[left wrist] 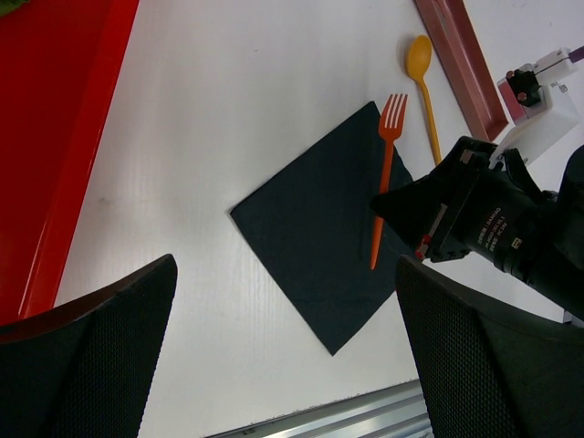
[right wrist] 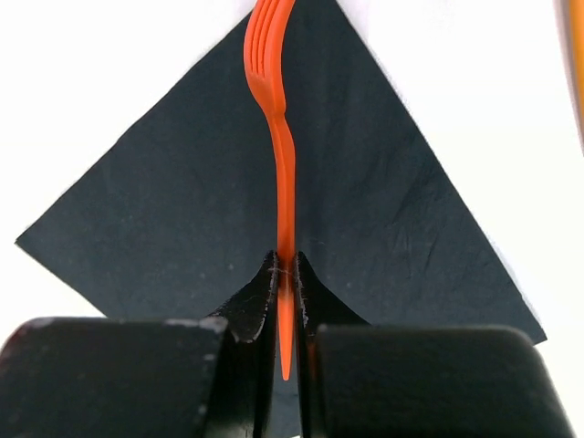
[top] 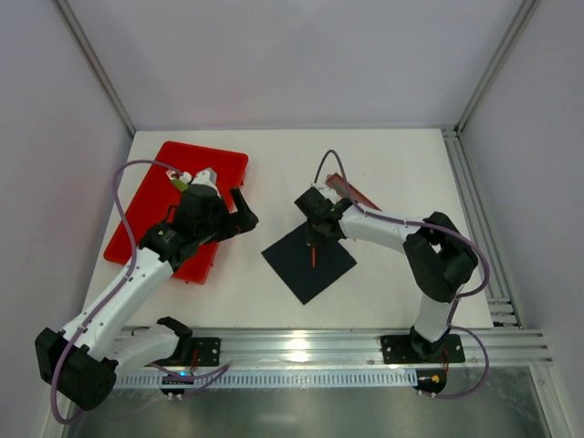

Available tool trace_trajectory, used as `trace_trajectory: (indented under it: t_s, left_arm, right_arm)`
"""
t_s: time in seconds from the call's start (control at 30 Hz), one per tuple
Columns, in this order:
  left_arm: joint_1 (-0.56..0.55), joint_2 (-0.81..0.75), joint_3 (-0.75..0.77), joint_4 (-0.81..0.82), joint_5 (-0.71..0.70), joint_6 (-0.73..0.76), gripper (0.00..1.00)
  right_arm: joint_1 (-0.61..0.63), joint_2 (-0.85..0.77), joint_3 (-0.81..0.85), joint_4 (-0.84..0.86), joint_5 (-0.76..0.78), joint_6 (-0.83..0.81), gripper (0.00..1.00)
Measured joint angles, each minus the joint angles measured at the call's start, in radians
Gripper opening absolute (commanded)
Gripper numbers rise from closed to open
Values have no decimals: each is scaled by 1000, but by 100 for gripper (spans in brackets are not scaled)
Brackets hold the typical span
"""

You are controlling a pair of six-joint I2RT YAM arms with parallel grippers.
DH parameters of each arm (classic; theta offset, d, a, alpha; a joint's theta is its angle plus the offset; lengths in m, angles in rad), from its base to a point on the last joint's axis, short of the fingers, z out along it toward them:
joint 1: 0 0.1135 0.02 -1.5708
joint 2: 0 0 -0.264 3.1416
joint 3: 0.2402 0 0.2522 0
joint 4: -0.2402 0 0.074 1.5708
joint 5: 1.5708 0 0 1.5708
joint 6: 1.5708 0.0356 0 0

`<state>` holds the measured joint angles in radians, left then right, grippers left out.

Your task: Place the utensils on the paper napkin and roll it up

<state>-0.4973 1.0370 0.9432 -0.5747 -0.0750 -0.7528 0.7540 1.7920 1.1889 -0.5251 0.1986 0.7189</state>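
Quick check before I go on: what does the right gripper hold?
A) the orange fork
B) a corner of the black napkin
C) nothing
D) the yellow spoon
A: the right gripper is shut on the handle of the orange fork above the black napkin, while the yellow spoon lies on the table.

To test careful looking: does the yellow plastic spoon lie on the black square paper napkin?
No, the yellow spoon lies on the bare white table, beside the black napkin.

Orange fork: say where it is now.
In the right wrist view the fork sits pinched by its handle in the right gripper, over the black napkin.
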Motion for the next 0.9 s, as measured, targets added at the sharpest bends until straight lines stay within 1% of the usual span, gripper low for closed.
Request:
trace_trajectory:
  t_s: [0.13, 0.3, 0.43, 0.7, 0.77, 0.9]
  left_arm:
    - [0, 0, 0, 0, 0, -1, 99]
    - [0, 0, 0, 1, 1, -3, 100]
    - [0, 0, 0, 1, 1, -3, 100]
    - [0, 0, 0, 0, 1, -3, 100]
    - [0, 0, 0, 0, 0, -3, 99]
    - [0, 0, 1, -6, -1, 0, 100]
  right_arm:
    - [2, 19, 0, 2, 17, 14, 9]
    - [6, 43, 0, 1, 37, 14, 13]
    - [6, 56, 0, -1, 46, 14, 19]
    - [15, 56, 8, -26, 61, 14, 27]
    - [16, 56, 22, -43, 62, 8, 30]
    - [8, 51, 90, -97, 62, -57, 37]
